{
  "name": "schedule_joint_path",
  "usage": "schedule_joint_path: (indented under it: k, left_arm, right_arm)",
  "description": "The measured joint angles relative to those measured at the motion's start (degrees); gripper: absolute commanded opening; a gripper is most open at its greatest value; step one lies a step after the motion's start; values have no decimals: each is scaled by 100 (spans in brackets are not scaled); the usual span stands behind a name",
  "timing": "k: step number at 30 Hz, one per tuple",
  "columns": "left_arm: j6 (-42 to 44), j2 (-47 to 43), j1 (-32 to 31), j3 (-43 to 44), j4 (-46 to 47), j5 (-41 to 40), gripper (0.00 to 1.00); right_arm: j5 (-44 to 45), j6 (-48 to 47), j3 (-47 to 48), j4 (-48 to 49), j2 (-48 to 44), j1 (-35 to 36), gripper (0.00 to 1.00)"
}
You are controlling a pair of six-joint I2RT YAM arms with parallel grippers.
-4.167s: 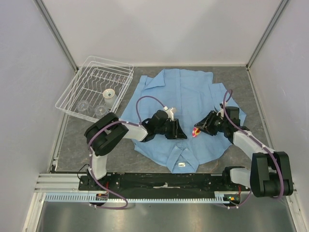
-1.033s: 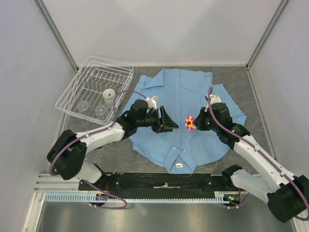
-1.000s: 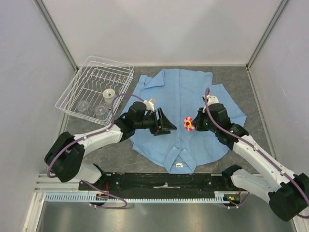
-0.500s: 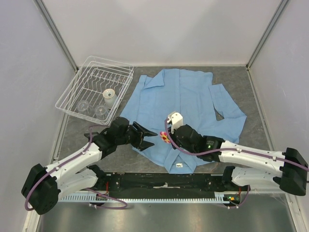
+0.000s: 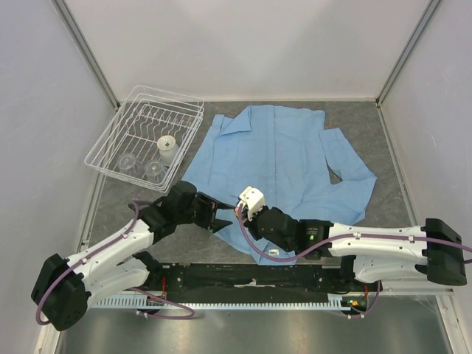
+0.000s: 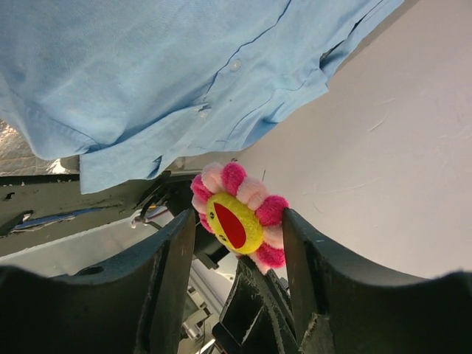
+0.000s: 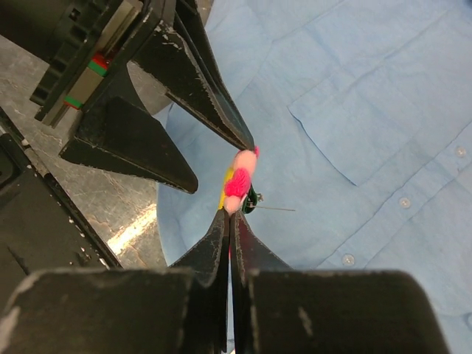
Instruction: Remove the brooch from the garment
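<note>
Now the brooch (image 6: 237, 221) looks free of the garment (image 5: 280, 147), pinched in the right hand (image 7: 230, 214); left hand (image 5: 224, 216) gapes beside it, handover likely next.

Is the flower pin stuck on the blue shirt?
No, the brooch sits pinched in the right gripper, with a gap between it and the garment.

The table (image 5: 369, 122) is grey and speckled. 1 big light blue shirt (image 5: 280, 147) lies spread flat in the middle, its collar toward the near edge. 1 white wire rack (image 5: 151, 118) sits at the far left, just beside the shirt.
</note>
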Motion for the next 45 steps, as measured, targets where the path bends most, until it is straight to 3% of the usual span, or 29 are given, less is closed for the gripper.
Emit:
schedule_joint_path:
  k: [8,14,20,23,30,35,37,38,39,43,45]
  left_arm:
    - [-70,-599,0,-33,-382,-219,77]
    - [-68,-940,-7,-33,-761,-457,76]
    - [-68,-610,-39,-28,-850,-483,72]
    - [-63,-326,-39,4,-782,-468,66]
    - [-33,-81,-109,24,-595,-398,39]
    - [-28,-101,-131,2,-380,-374,33]
    - [-26,-96,-142,2,-299,-354,20]
    - [-9,-85,-146,2,-247,-337,2]
    - [-2,-72,-153,2,-199,-334,2]
    - [140,-59,-155,-13,103,-341,2]
    - [306,-72,-157,-70,337,-367,2]
  right_arm:
    - [76,-26,-153,278,50,57,0]
    - [46,-26,-321,367,70,57,0]
    - [-33,-81,-321,568,234,127,0]
    - [-81,-136,-321,614,297,210,0]
    - [-79,-227,-319,656,308,256,0]
    - [-57,-289,-297,667,400,297,0]
    - [-31,-317,-280,669,426,332,0]
    - [-2,-330,-258,656,437,350,0]
    - [20,-332,-229,643,450,358,3]
    - [315,-221,22,339,468,382,46]
    - [485,-37,223,76,459,382,57]
